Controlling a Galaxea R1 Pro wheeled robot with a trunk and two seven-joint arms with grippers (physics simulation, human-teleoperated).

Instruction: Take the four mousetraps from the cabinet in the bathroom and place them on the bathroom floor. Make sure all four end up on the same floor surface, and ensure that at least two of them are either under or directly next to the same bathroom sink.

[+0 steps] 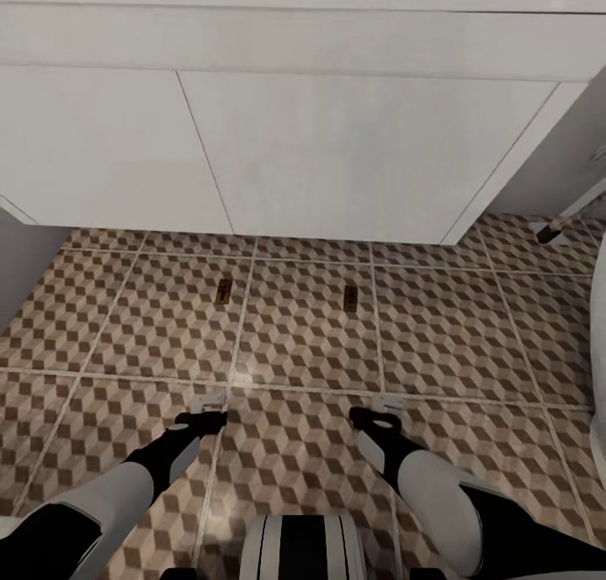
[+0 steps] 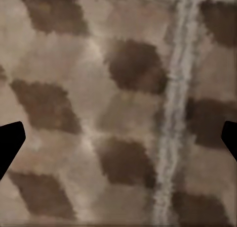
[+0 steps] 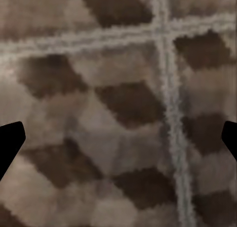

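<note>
Two mousetraps lie flat on the bathroom floor [image 1: 303, 344] in front of the sink's white vanity [image 1: 337, 159], one on the left [image 1: 224, 291] and one on the right [image 1: 350, 298]. My left gripper [image 1: 209, 407] hangs low over the tiles, nearer to me than the left trap. My right gripper [image 1: 385, 410] hovers likewise on the near side of the right trap. Both wrist views show the grippers, left [image 2: 118, 138] and right [image 3: 118, 138], open, dark fingertips [image 2: 10, 143] [image 3: 10, 143] wide apart with only patterned tile and grout between them. The cabinet is out of view.
The vanity front spans the far side and overhangs the floor. A grey wall [image 1: 17, 260] closes the left. At the right, a white curved fixture [image 1: 598, 353] meets the picture's edge and a small dark-tipped rod [image 1: 551, 232] lies near the vanity's corner.
</note>
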